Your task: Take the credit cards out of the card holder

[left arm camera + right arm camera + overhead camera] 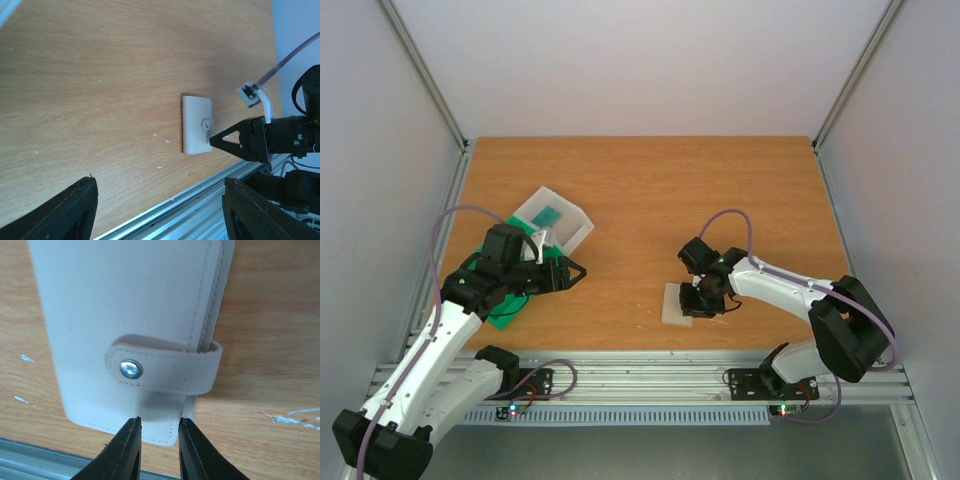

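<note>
Black fingers of the right gripper (159, 421) are hovering barely apart, gripping nothing, lining up under the snap tab (165, 371) of the pale stitched rectangular card holder (125, 315) - probably to pop it. It's lying shut near the wooden table (270, 315) edge, while the left gripper (158, 180) is gaping empty.

White arms (775, 283), black joints, lilac cables (732, 214), black-fingered end effectors (159, 421).
</note>
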`<state>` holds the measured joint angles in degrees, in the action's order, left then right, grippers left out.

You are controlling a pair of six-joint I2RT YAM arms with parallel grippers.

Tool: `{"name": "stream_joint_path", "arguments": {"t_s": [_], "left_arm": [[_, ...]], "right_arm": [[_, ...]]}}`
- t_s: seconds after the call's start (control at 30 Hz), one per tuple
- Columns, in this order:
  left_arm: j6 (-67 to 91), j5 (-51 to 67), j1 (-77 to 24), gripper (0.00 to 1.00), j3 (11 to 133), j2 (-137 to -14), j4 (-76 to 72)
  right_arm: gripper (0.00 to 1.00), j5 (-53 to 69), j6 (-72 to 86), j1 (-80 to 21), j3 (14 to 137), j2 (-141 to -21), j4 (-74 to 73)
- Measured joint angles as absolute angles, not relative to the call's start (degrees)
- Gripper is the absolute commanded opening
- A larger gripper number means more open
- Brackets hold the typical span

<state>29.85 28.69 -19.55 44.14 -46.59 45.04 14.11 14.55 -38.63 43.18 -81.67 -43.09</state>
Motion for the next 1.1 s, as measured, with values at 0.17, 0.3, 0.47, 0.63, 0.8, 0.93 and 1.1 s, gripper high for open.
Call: {"name": "stream_joint_path", "arguments": {"t_s": [0.17,0.3,0.47,0.63,0.8,0.93,1.1], "left_arm": [[30.26,29.17,-19.64,0.74,44.12,-45.67,45.06],[30.35,29.19,-19.64,0.81,44.12,-43.48,45.15],[30.11,29.23,-19.64,0.91,44.14,-41.58,45.17],[29.56,29.08,-19.64,0.97,44.36,-40.51,45.76],[28.38,28.82,-19.64,0.99,46.72,-40.40,47.86],[27.40,27.99,-19.64,0.99,47.40,-39.46,48.82],[26.96,27.81,-19.64,0.99,48.10,-38.17,50.35]], "right_arm": [[0.23,9.85,14.39,-38.89,46.70,-79.44,-46.44],[0.25,7.22,14.98,-39.83,50.06,-78.15,-49.28],[0.26,5.67,16.69,-41.74,53.69,-79.83,-50.28],[0.27,4.21,18.37,-42.94,56.55,-85.30,-49.93],[0.27,2.74,19.55,-44.29,58.33,-91.96,-50.04],[0.27,0.21,20.84,-45.39,58.85,-93.49,-51.05],[0.28,-3.20,22.04,-46.09,59.81,-95.92,-52.27]]}}
